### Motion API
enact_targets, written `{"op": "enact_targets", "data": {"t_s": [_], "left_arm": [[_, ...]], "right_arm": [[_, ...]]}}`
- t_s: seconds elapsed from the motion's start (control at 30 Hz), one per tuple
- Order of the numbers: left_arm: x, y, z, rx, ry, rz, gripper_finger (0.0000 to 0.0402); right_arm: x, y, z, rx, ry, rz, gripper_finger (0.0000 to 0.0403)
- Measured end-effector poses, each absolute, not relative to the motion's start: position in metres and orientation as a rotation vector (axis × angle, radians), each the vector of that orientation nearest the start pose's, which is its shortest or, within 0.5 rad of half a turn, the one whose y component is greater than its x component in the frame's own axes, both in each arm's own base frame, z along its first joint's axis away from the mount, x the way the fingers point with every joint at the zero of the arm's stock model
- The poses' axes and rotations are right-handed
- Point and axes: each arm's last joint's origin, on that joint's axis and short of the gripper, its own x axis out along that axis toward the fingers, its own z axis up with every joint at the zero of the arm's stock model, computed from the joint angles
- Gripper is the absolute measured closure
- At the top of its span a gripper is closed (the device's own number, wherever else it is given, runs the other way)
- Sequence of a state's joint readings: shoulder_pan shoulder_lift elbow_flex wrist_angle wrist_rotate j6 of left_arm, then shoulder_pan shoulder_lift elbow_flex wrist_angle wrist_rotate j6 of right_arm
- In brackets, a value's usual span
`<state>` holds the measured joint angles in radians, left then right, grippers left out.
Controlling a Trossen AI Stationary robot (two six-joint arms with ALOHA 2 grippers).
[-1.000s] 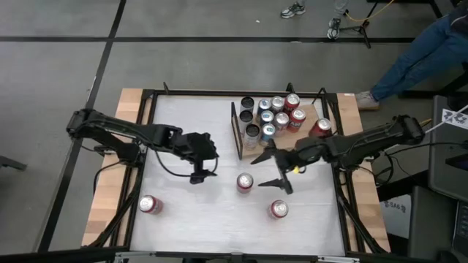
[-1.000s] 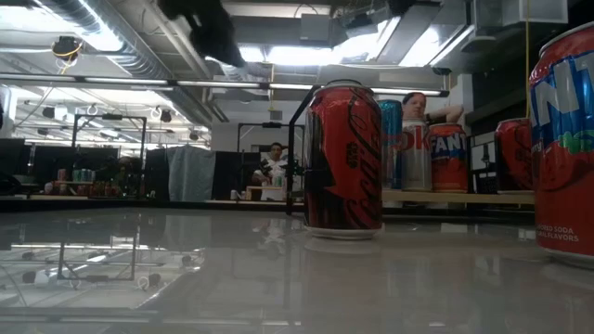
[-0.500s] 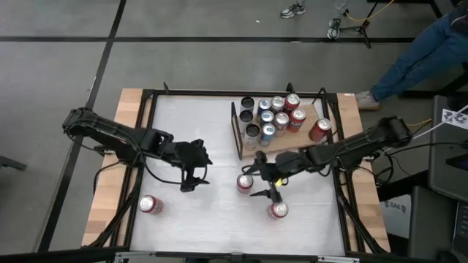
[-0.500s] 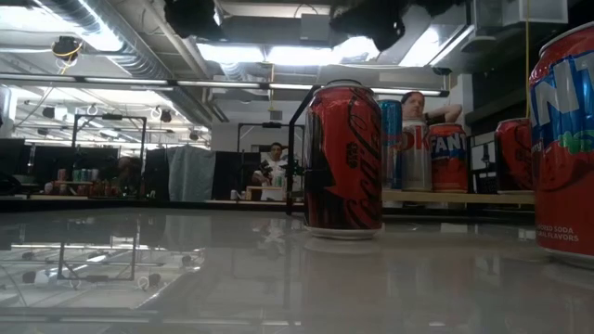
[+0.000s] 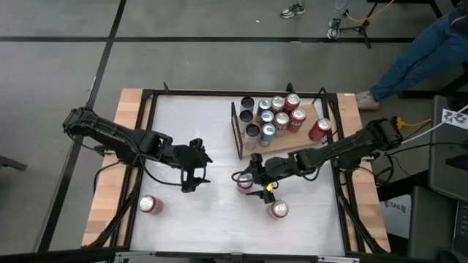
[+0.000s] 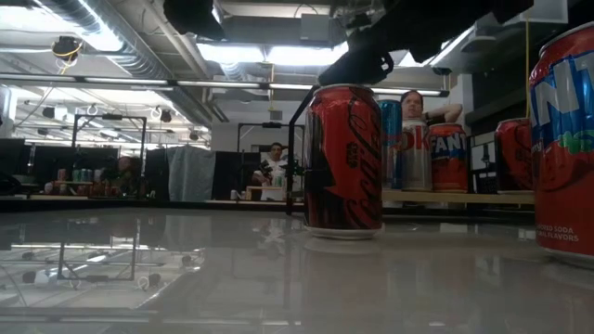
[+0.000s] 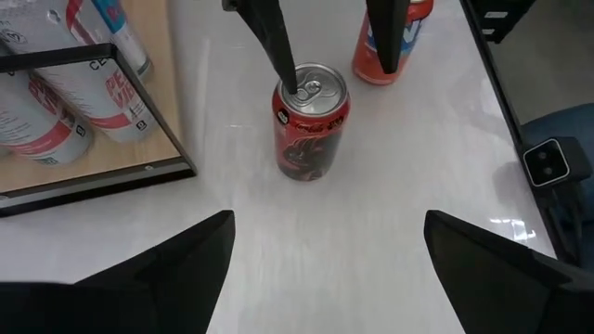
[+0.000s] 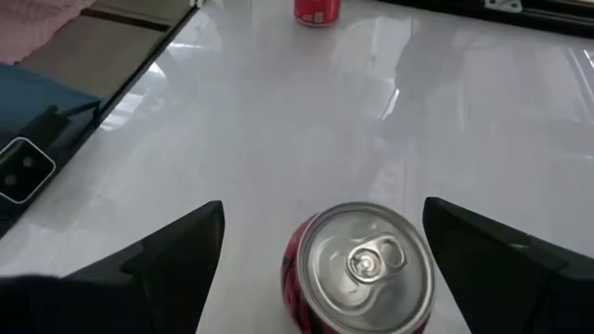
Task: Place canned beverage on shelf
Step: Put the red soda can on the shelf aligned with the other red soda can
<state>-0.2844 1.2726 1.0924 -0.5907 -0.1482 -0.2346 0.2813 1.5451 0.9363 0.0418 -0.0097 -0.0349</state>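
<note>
Right wrist view: right claw (image 8: 316, 278) spread wide over the upright red can (image 8: 360, 266), gripping nothing.

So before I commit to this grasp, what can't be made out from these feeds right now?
- High view: the red-and-black cola can is half covered by the open right end effector, so contact is unclear.
- Low view: the orange soda can is cut off by the picture's edge.
- Low view: the light-brown wooden shelf shows edge-on, so free space is unreadable.
- Left wrist view: the shelf's cans are cropped.
</note>
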Motion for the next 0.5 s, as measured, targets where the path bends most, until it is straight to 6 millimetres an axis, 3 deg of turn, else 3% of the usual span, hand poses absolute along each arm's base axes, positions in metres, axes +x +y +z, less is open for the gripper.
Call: {"op": "enact_targets", "data": {"t_s": [0.5], "left_arm": [[0.254,-0.07,0.3036,-0.057,0.764,-0.041,0.0059]], "right_arm": [[0.3164,0.0899,0.2183,-0.135,0.607,0.239,0.0047]]}}
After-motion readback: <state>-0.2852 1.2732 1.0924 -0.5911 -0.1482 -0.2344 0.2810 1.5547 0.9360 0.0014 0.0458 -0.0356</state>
